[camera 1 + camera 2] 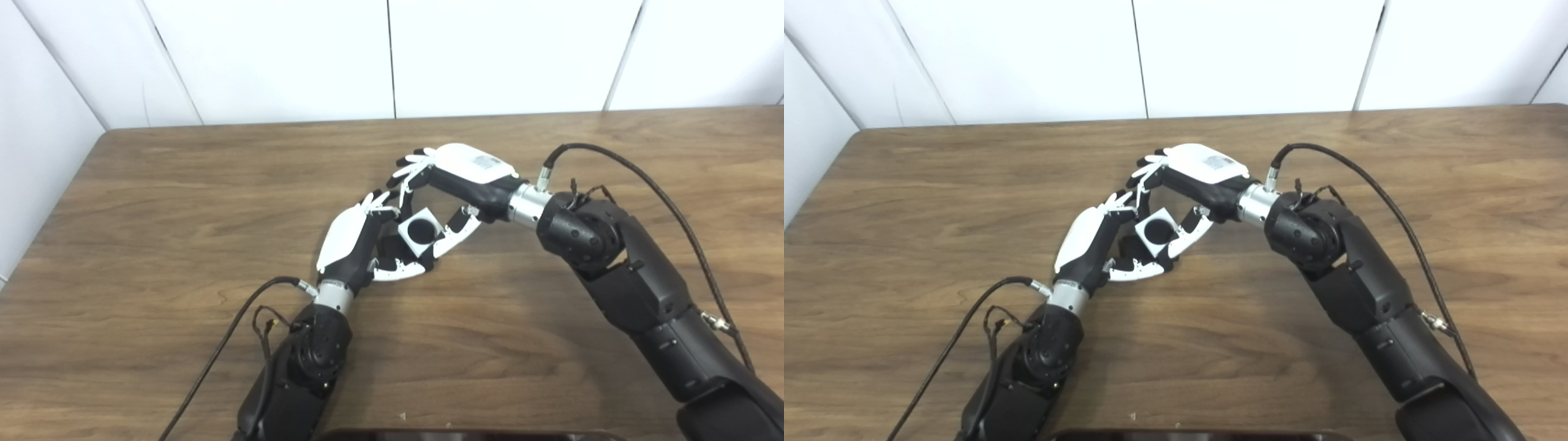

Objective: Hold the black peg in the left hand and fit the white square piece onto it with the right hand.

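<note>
Both hands meet above the middle of the wooden table (184, 202). The white square piece (410, 242) sits between them, its round hole showing black and facing up. My left hand (361, 242) is open under and beside it, thumb along its lower edge. The black peg is mostly hidden inside those fingers and the hole. My right hand (456, 177) reaches in from the right, thumb on the piece's right side and fingers (409, 174) arched over its far side. The piece also shows in the right eye view (1146, 240).
White wall panels stand behind the table's far edge. A cable (643, 177) loops over my right forearm and another cable (239, 318) hangs off my left wrist. A dark object (465, 435) lies at the table's near edge.
</note>
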